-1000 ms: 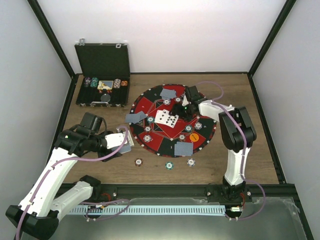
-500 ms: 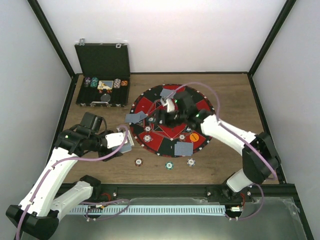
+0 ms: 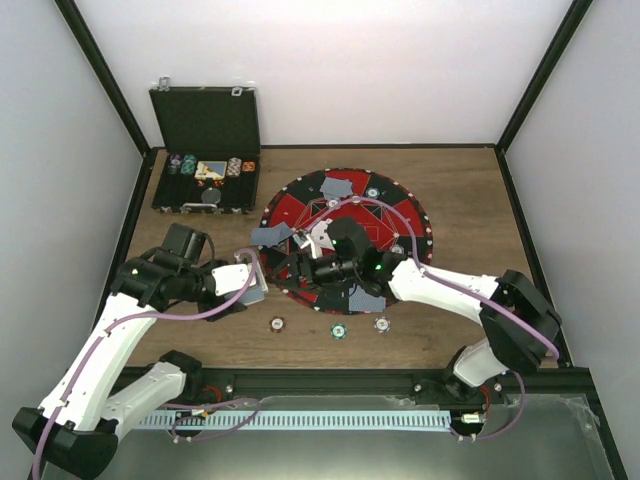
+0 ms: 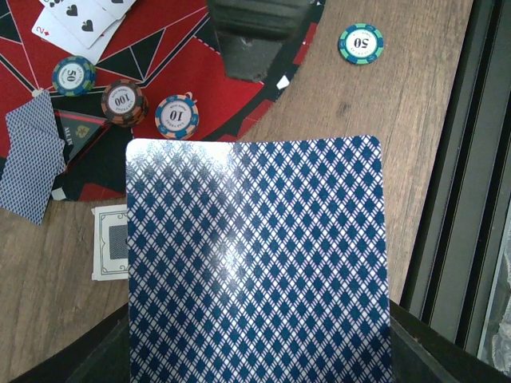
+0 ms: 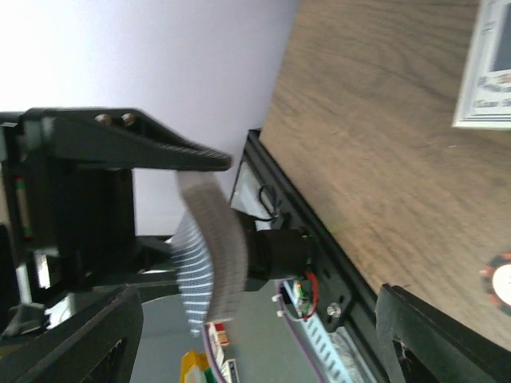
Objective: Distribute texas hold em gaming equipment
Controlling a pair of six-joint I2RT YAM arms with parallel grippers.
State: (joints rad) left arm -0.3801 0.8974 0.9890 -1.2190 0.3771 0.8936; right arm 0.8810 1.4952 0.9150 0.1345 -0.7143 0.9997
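My left gripper (image 3: 252,285) is shut on a deck of cards (image 4: 255,263) with blue patterned backs, held just off the left edge of the round red-and-black mat (image 3: 405,215). My right gripper (image 3: 287,268) reaches across the mat and stands open right in front of the deck (image 5: 209,251), touching nothing. Face-down cards (image 3: 338,186) lie on the mat, with more at its left edge (image 3: 271,235). Striped chips (image 4: 124,102) sit on the mat and three chips (image 3: 339,331) lie on the wood in front. The right arm hides the orange disc.
The open black case (image 3: 205,150) with chips and cards stands at the back left. A single card (image 4: 112,243) lies on the wood beside the mat. Face-up cards (image 4: 80,20) lie mid-mat. The black rail (image 3: 400,380) runs along the near edge.
My right arm has swung from the far side of the mat leftward and toward me, bringing its gripper up to the deck. The left arm and deck have stayed put.
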